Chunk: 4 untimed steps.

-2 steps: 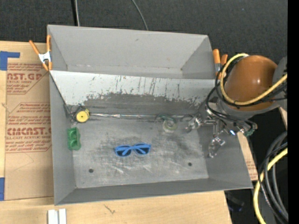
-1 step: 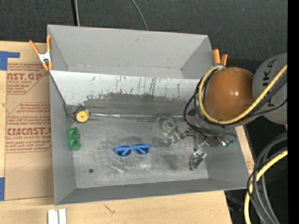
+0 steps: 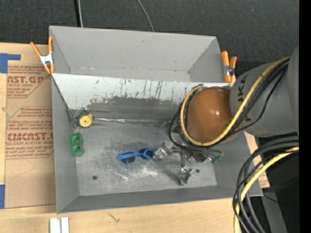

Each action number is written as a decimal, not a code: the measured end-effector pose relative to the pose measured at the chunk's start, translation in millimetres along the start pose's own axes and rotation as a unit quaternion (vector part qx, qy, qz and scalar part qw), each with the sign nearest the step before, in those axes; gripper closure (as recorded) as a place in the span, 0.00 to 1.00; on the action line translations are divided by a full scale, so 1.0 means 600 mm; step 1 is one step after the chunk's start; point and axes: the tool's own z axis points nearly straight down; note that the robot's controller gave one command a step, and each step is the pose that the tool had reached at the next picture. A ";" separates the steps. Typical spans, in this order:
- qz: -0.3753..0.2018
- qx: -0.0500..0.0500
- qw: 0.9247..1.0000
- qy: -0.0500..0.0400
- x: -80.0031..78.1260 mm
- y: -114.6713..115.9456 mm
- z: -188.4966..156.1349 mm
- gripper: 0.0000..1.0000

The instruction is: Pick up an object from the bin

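Looking down into a grey metal bin (image 3: 131, 52), you meet few things on its scuffed floor. At far left lies a small green plastic piece (image 3: 76, 144); just behind it sits a yellow disc (image 3: 86, 121). Near the middle lie what look like blue toy glasses (image 3: 136, 155), flat and apart from the rest. Just to their right the pincer (image 3: 183, 174) hangs low over bare floor, under the arm's orange-brown dome (image 3: 206, 114); I cannot tell whether it is open or closed. The glasses, nearest to it, seem the likely pick: probably light, stiff, thin and slippery on metal, best pinched across the bridge between the lenses.
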 end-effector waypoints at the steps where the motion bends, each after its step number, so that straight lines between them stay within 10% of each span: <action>1: -0.019 0.000 1.000 0.000 -0.167 0.116 -0.003 0.00; 2: 0.025 -0.001 1.000 -0.002 -0.294 0.159 -0.003 0.00; 3: -0.081 0.004 0.997 0.013 -0.327 0.223 0.001 0.00; 4: -0.145 0.008 0.989 0.007 -0.298 0.254 -0.003 0.00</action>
